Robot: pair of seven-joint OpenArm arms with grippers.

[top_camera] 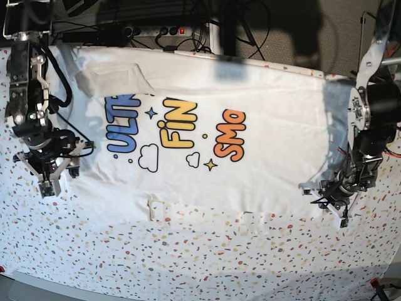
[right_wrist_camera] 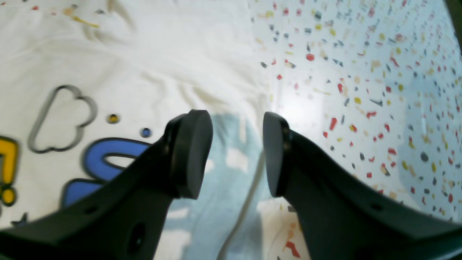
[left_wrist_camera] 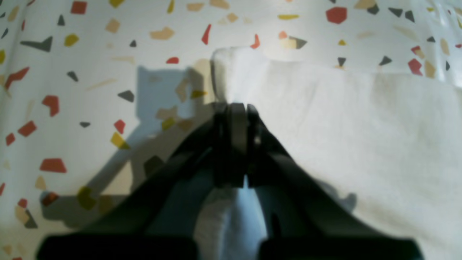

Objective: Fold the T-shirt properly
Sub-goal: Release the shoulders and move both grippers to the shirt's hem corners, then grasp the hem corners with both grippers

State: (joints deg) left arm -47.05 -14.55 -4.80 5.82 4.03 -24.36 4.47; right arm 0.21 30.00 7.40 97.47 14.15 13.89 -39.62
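My left tool (left_wrist_camera: 236, 119) is closed, pinching a white corner fold of the T-shirt (top_camera: 263, 150), whose cloth spreads away to one side of it over the speckled surface (top_camera: 207, 257). My right tool (right_wrist_camera: 238, 151) hangs with its jaws apart and empty; directly beneath it lies the shirt's edge, blue lettering on one side, bare surface on the other.
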